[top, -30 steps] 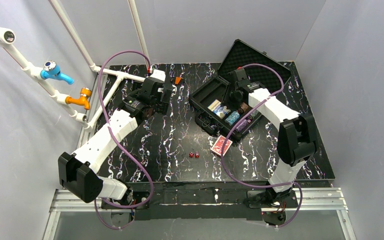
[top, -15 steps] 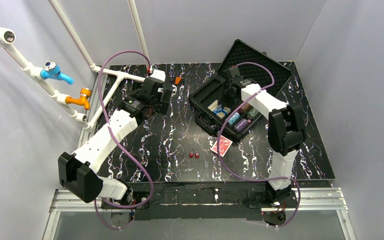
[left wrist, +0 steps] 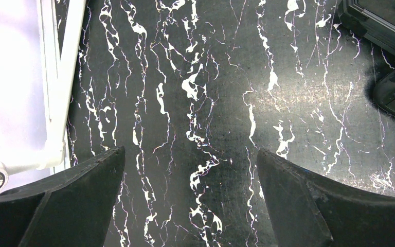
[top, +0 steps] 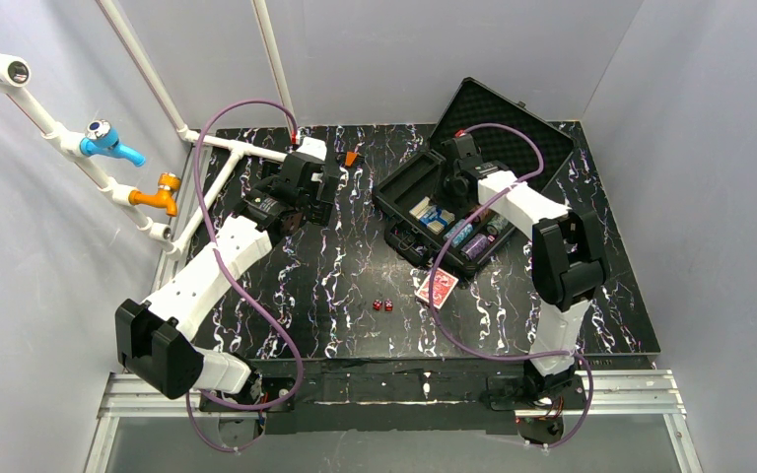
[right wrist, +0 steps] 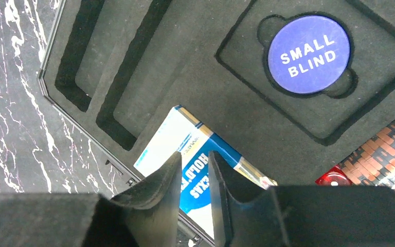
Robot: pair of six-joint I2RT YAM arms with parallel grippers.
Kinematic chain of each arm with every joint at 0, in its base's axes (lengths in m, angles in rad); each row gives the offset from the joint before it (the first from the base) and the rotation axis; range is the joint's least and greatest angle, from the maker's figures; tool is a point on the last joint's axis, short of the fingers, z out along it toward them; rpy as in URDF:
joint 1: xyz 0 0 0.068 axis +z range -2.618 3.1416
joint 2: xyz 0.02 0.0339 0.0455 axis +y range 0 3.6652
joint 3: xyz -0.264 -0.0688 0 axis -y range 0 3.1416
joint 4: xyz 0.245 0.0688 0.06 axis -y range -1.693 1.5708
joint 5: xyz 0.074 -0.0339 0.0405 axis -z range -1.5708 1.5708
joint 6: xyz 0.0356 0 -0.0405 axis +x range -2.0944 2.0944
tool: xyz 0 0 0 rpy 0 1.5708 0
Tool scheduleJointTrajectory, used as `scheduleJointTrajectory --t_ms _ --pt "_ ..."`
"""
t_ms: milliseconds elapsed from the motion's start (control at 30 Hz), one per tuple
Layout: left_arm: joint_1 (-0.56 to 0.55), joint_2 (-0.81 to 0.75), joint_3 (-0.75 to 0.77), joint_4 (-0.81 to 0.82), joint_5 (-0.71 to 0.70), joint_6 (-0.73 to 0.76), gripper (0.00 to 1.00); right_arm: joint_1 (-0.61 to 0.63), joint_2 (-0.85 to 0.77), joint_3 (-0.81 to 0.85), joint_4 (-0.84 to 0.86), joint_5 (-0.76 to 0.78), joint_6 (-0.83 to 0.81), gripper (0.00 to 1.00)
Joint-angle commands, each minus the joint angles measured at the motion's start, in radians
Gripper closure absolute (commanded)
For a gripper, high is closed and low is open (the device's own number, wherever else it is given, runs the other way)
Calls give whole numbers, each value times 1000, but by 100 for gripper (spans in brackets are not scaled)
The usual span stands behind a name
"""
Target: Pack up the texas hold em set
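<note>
The black case (top: 400, 187) lies open at the back right, its foam lid (top: 503, 110) raised. Inside are a blue-and-white card box (top: 432, 214) and coloured chip stacks (top: 460, 234). A red card deck (top: 438, 287) and two red dice (top: 382, 305) lie on the table in front of the case. My right gripper (top: 450, 184) hovers over the case's foam tray. In the right wrist view its jaws (right wrist: 194, 162) are nearly together with nothing between them, above the card box (right wrist: 167, 135). My left gripper (left wrist: 190, 154) is open and empty over bare table.
A blue SMALL BLIND button (right wrist: 308, 54) sits in a foam recess. A red piece (right wrist: 333, 177) shows beside it. White pipes (top: 241, 148) with blue and orange taps run along the back left. A small orange thing (top: 352, 158) lies near my left gripper.
My right gripper has moved only slightly left over the case. The left arm has not moved.
</note>
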State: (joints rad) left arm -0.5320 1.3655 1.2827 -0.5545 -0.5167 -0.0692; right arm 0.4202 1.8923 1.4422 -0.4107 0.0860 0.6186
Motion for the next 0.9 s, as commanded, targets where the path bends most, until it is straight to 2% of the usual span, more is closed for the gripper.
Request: scheduleJointTrajectory --t_ms 0,167,333,533,700,867 --pt "4 -4 -5 -16 -26 9 1 3 -28 -31 -65 17 -47 60" --pt "4 0 -5 -16 -26 9 1 3 -109 -10 -72 17 -73 42" --pt "4 2 -3 -16 -23 9 1 3 -171 7 -110 22 -80 20" --pt "4 1 -4 -16 -22 9 1 5 -239 3 -188 80 -23 3" --pt "4 -6 -4 -16 -22 9 1 12 -276 -43 -288 142 114 2" --pt "4 -14 -5 -16 -23 9 1 74 -358 -148 -309 213 227 2"
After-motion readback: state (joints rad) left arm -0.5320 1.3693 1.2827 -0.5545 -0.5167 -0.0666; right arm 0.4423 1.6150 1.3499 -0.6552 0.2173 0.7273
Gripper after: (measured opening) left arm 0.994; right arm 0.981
